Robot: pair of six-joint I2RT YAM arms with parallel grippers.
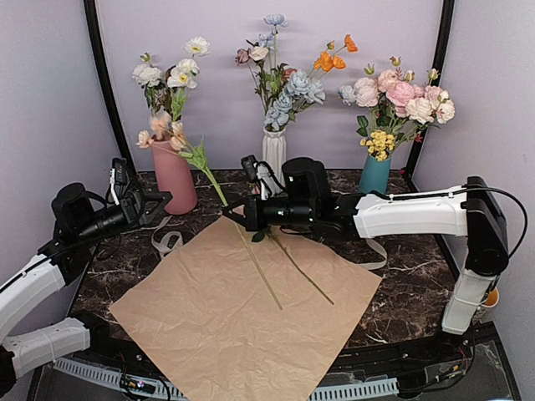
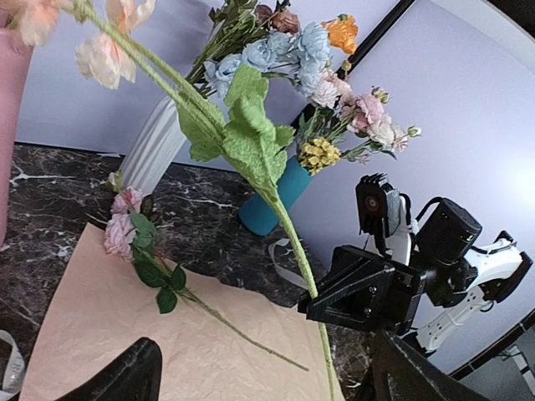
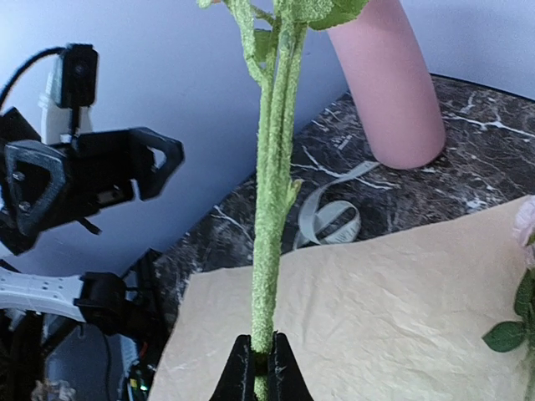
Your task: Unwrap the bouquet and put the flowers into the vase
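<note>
**Entry: held stem [image 1: 199, 159].** One green flocked stalk with peach-pink blooms at its top, in the upper left of the top view, just beside the pink vase [image 1: 175, 180]. The right gripper [image 3: 261, 368] has its jaws clamped tight about midway along the stalk. The left gripper [image 1: 157, 206] is spread wide with nothing between its jaws, left of centre near the vase's base.

**Handling note (judgement).**
- The stem leans with its blooms toward the vase and its lower end out over the paper.
- It needs lifting and turning upright, with the lower end brought above the narrow mouth.
- It should then be lowered beside the white blooms standing there, and let go only once the stalk is well inside.
- Risks: leaves snagging on the rim, or the vase being nudged over.

**Count.**
- Vases: three along the back of the bench [image 1: 418, 284].
  - pink vase, left
  - white ribbed vase [image 1: 274, 154], centre
  - teal vase [image 1: 374, 174], right
- Kraft paper [image 1: 251, 322]: one sheet, spread flat in the centre foreground.
- Loose stems [image 1: 266, 271]: one, lying on the paper.
- Ribbon [image 1: 167, 242]: two pieces, one left of the paper and one right of it.
- Grippers: two.
</note>
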